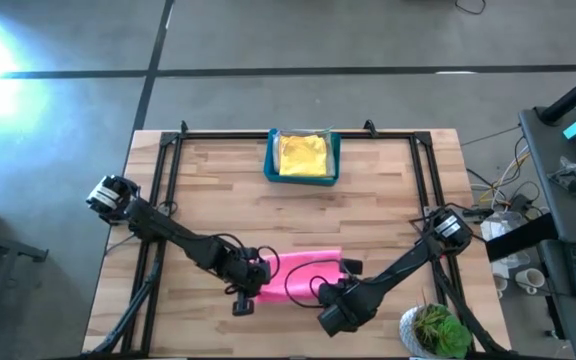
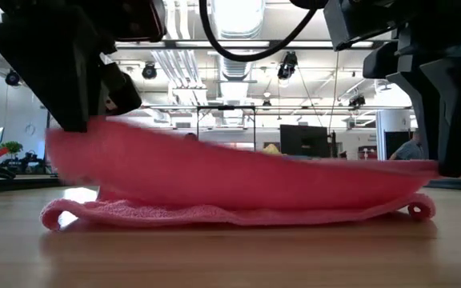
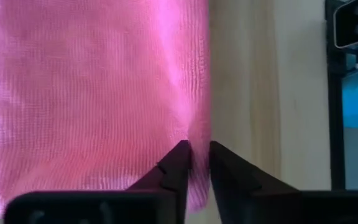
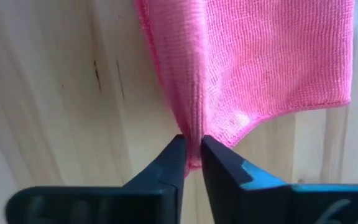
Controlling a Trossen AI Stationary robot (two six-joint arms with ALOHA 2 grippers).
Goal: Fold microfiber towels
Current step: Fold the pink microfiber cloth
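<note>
A pink microfiber towel (image 1: 303, 275) lies near the table's front edge, folded over itself. Its lower layer (image 2: 238, 214) rests flat on the wood, and its upper layer (image 2: 238, 172) is held up above it. My left gripper (image 1: 256, 277) is shut on the towel's left end. My right gripper (image 1: 344, 280) is shut on its right end. A yellow towel (image 1: 303, 155) lies in the blue bin (image 1: 271, 158) at the far middle. My left gripper pinches the upper layer's side edge near a corner (image 3: 197, 140) between its two fingers, slanting down from the table's left. That end (image 2: 74, 144) is held up clear of the lower layer. My right gripper pinches a bunched corner of the upper layer (image 4: 191, 134) between its two fingers, from above, pointing down. That end (image 2: 422, 170) sits low, just over the lower layer, and the cloth slopes down toward it.
A potted plant (image 1: 436, 330) stands at the near right corner, close to my right arm. Black frame rails (image 1: 173, 160) run along the table's left, right and far sides. Bare wood lies between the pink towel and the bin.
</note>
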